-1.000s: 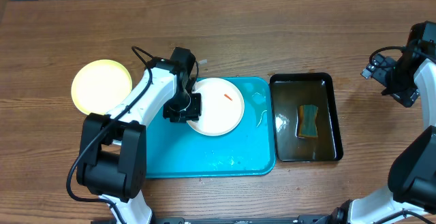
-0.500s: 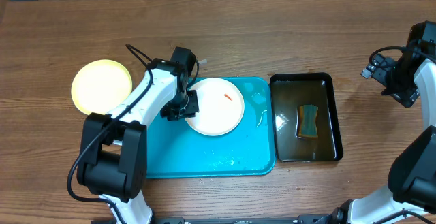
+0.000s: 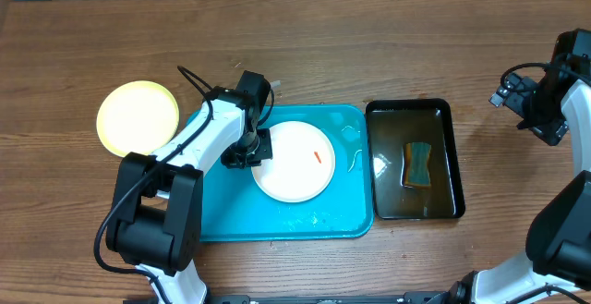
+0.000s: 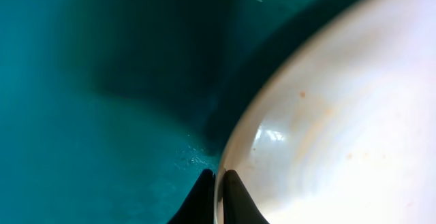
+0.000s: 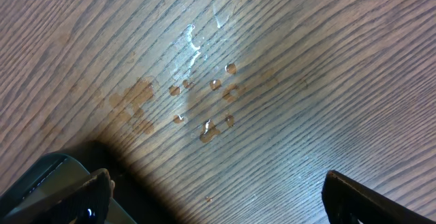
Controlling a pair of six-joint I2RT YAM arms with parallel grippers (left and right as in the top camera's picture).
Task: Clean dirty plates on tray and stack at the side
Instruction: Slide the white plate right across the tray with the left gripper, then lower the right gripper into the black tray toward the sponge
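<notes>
The left gripper (image 3: 256,151) is closed on the left rim of a white plate (image 3: 294,161). In the left wrist view its two dark fingertips (image 4: 204,195) pinch the rim edge, one on each side. The white plate sits over the middle of the blue tray (image 3: 277,223), toward its far side, with a small orange smear (image 3: 319,157) right of its centre. A dark shadow lies on the tray under the gripped rim, but I cannot tell whether that edge is lifted. A yellow plate (image 3: 138,117) rests on the wooden table (image 3: 369,45), just off the tray's left end. Right of the blue tray, just beside it, a black tray (image 3: 443,110) holds brownish liquid and a sponge (image 3: 418,164). The right gripper (image 5: 218,195) hangs over bare wood near the table's right edge, well apart from both trays. Its fingers are spread wide and hold nothing, with a cluster of droplets (image 5: 208,105) on the wood below.
</notes>
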